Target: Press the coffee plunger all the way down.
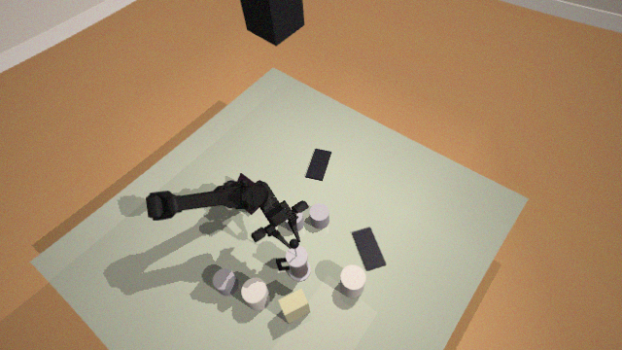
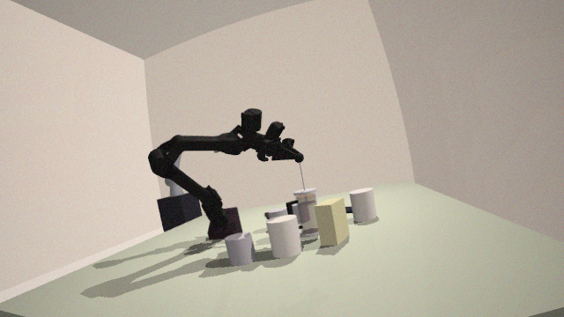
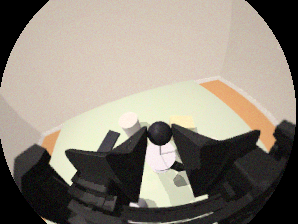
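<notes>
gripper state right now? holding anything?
Gripper: closed on the black plunger knob at the top of the rod, above the coffee press; the plunger is not yet pushed down.

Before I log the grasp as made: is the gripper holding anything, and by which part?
Yes: the gripper is shut on the plunger knob, the black ball topping the rod above the coffee press.
</notes>
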`<act>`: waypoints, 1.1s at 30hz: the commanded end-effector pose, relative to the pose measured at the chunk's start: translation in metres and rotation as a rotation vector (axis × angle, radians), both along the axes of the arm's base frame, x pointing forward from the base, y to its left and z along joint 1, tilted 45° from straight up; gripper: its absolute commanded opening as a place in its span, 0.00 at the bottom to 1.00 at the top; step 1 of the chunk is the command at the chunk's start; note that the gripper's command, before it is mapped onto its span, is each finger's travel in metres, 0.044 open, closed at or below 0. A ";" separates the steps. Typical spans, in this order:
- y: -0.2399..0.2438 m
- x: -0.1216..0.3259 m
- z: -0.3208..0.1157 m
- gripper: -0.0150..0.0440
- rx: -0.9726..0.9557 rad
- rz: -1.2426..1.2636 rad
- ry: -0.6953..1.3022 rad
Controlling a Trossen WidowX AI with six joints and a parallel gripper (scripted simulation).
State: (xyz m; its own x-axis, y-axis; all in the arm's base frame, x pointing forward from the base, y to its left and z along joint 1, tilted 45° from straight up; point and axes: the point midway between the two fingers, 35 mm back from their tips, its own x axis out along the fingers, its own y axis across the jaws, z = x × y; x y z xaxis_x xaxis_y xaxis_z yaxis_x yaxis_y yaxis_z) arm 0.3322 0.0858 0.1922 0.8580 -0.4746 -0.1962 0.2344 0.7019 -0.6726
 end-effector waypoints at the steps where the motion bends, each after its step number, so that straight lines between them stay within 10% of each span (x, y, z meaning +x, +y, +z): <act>1: -0.010 0.001 -0.014 0.45 -0.010 -0.009 0.024; 33: -0.049 0.006 -0.049 0.45 -0.014 -0.007 0.019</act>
